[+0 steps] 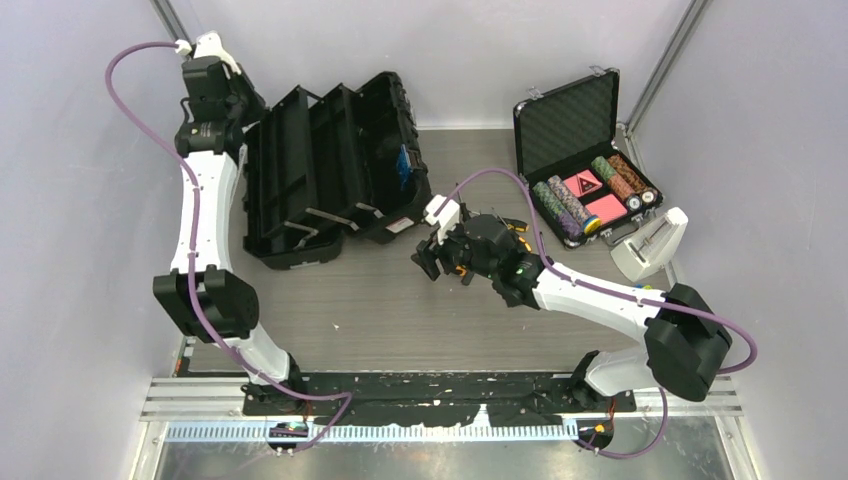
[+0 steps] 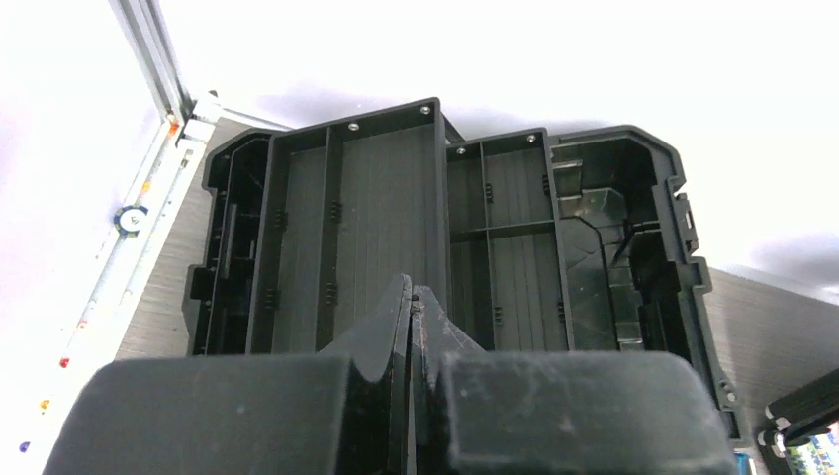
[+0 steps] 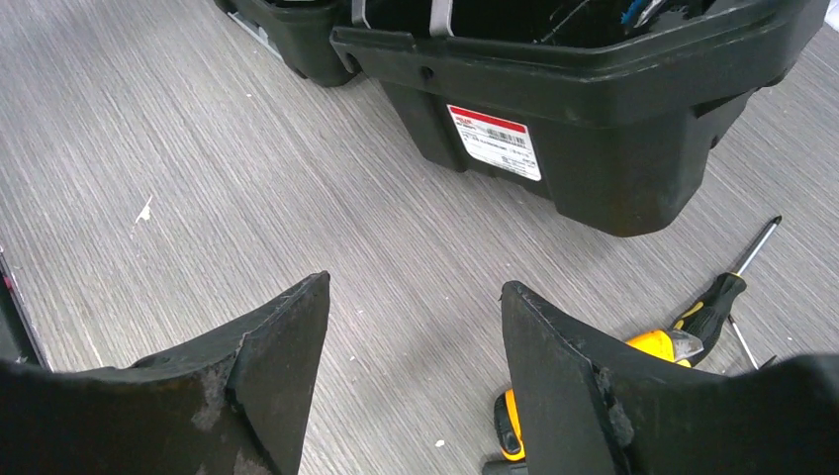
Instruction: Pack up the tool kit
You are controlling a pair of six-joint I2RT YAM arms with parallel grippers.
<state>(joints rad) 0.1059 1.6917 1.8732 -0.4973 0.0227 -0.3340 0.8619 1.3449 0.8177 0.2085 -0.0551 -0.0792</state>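
The tool kit's black toolbox (image 1: pixel 330 165) lies open at the back left, its trays fanned out. In the left wrist view its empty divided trays (image 2: pixel 386 218) fill the frame. My left gripper (image 2: pixel 414 292) hangs at the toolbox's back left corner, shut with nothing between its fingers. My right gripper (image 3: pixel 414 282) stands open low over bare table, just in front of the toolbox's wall (image 3: pixel 594 129). A yellow and black screwdriver (image 3: pixel 714 307) and a yellow-handled tool (image 3: pixel 655 344) lie on the table right beside the right finger, partly hidden by it. In the top view the tools (image 1: pixel 518 232) peek out behind the right wrist.
A smaller black case (image 1: pixel 585 160) with poker chips stands open at the back right. A white holder (image 1: pixel 650 245) sits in front of it. The toolbox wall carries a white label (image 3: pixel 495 141). Metal frame posts rise at both back corners.
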